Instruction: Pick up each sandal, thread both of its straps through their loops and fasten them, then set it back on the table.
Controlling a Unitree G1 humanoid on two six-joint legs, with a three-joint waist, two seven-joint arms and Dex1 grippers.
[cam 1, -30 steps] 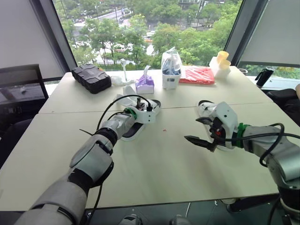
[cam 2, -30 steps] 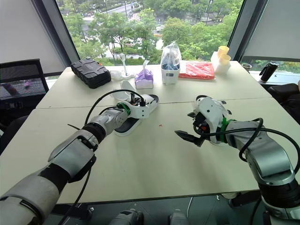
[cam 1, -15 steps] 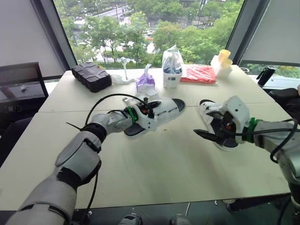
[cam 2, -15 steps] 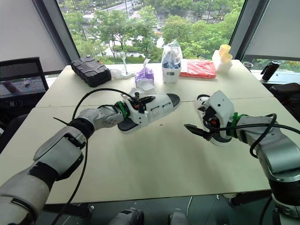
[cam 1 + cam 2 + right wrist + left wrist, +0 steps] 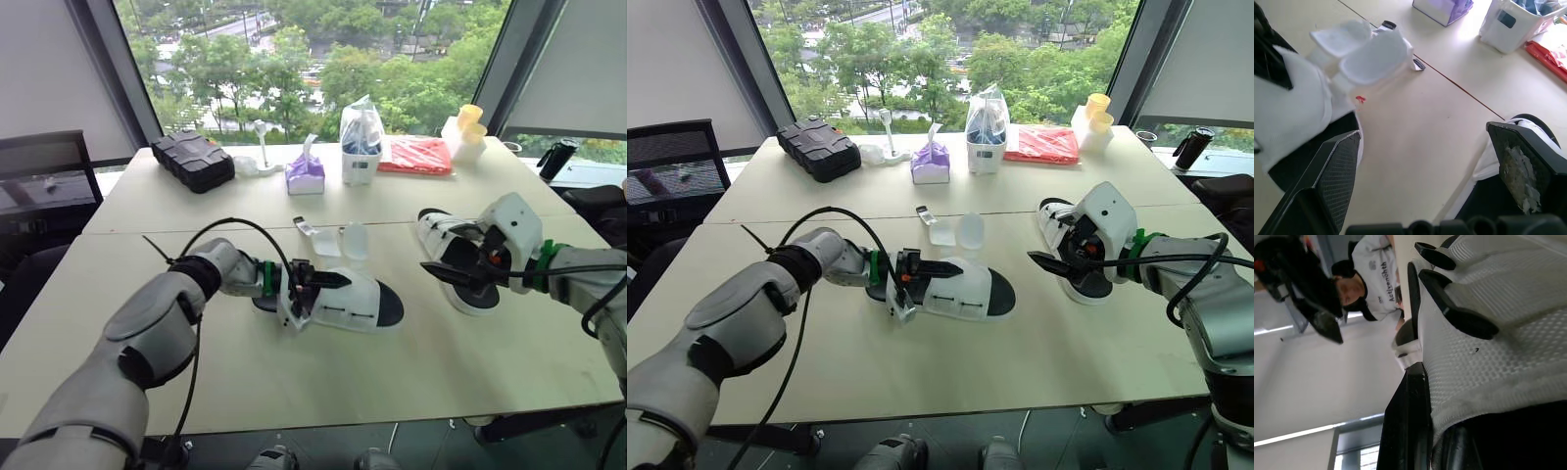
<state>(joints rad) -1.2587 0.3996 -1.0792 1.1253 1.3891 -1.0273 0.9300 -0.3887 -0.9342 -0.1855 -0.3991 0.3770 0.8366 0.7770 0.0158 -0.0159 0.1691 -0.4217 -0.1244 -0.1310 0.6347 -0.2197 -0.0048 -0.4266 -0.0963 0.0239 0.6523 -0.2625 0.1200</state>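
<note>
Two sandals: left hand [image 5: 312, 286] pinches the centre sandal [image 5: 355, 305]; right hand [image 5: 1420, 134], spread, above the right-side sandal [image 5: 477, 297]. Upper centre, white bin [image 5: 358, 172] holds a bag [image 5: 360, 125].

Office meeting room, high up.
Pale tables [image 5: 441, 372] pushed together, a black mesh chair [image 5: 676, 162], roller blinds [image 5: 578, 69], tall windows [image 5: 294, 54] over treetops.
</note>
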